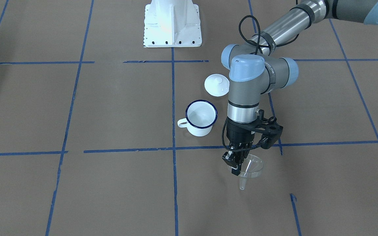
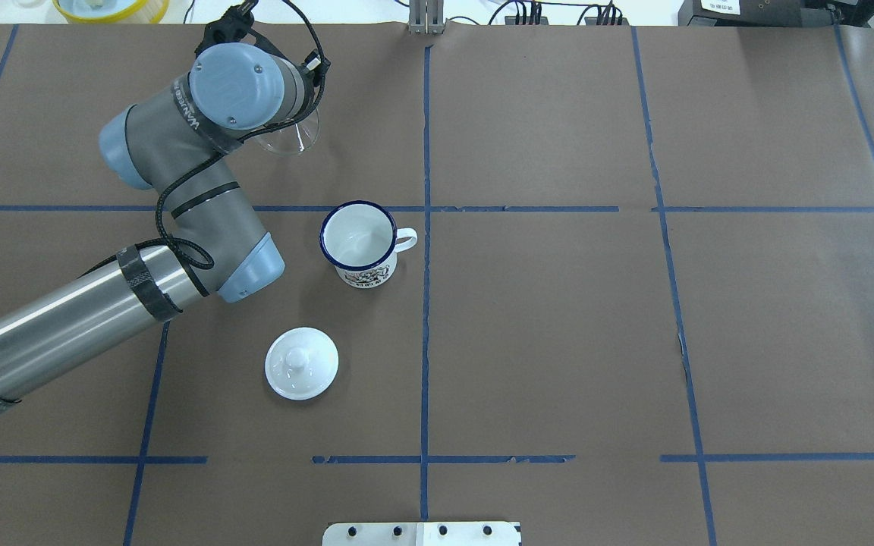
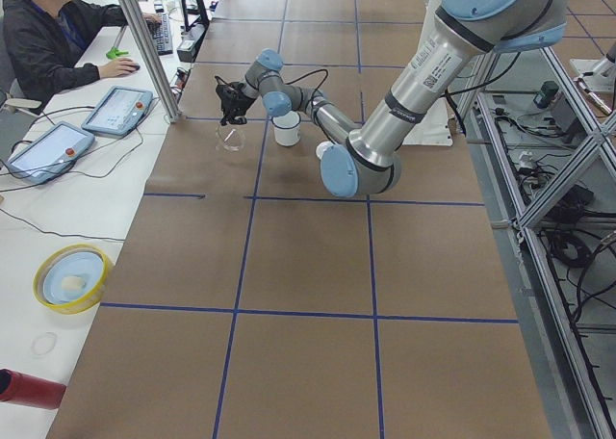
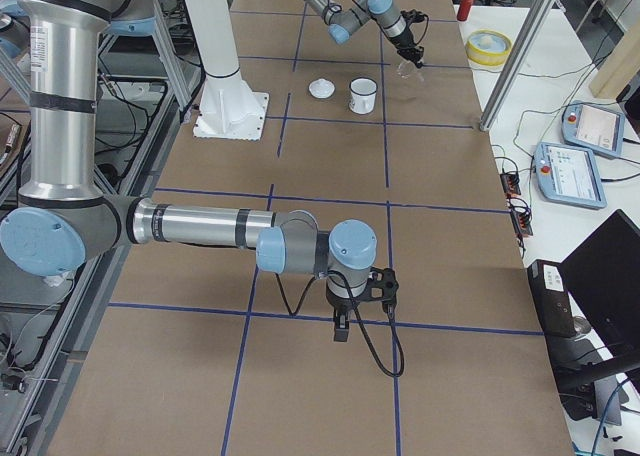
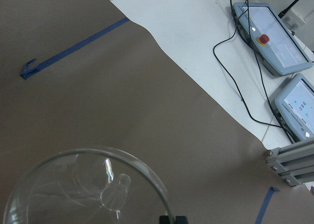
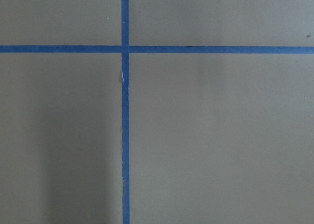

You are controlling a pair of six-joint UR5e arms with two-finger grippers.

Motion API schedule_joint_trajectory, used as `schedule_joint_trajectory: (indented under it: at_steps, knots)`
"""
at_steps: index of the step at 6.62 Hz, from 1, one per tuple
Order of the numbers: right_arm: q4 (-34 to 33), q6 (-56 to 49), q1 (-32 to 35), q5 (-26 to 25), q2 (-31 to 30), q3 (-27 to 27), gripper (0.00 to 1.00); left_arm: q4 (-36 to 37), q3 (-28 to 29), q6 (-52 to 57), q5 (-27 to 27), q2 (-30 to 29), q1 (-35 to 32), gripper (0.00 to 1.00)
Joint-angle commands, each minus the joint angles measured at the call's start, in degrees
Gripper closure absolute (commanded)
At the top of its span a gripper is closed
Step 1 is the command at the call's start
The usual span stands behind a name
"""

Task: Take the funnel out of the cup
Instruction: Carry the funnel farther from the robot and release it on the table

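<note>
The clear funnel (image 1: 250,167) hangs from my left gripper (image 1: 236,165), which is shut on its rim. The spout points down close over the brown table paper. The funnel is out of the cup (image 1: 201,118), a white enamel mug with a dark blue rim that stands upright and empty, apart from the funnel and closer to the robot's base. In the overhead view the funnel (image 2: 290,136) shows beyond the mug (image 2: 359,243). The left wrist view shows the funnel's cone (image 5: 88,189) from above. My right gripper (image 4: 341,328) hangs over the paper far from both; it is open.
A white round knobbed lid (image 1: 217,85) lies on the table between the mug and the robot's base (image 1: 172,24). Blue tape lines cross the brown paper. Beyond the table's far edge lie tablets (image 5: 272,30) and cables; an operator (image 3: 58,35) sits there.
</note>
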Motion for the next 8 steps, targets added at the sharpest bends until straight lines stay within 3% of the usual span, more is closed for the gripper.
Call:
schedule_joint_trajectory:
  at_steps: [1, 6, 8]
  knots:
    - [0.0, 0.0, 0.0, 0.0, 0.0, 0.0, 0.00, -8.3, 3.8, -2.0, 4.4, 1.2, 0.7, 1.00]
    - [0.0, 0.0, 0.0, 0.0, 0.0, 0.0, 0.00, -8.4, 5.5, -1.4, 4.3, 1.2, 1.3, 0.97]
    - [0.0, 0.0, 0.0, 0.0, 0.0, 0.0, 0.00, -8.4, 5.5, -1.4, 4.3, 1.3, 1.5, 0.65]
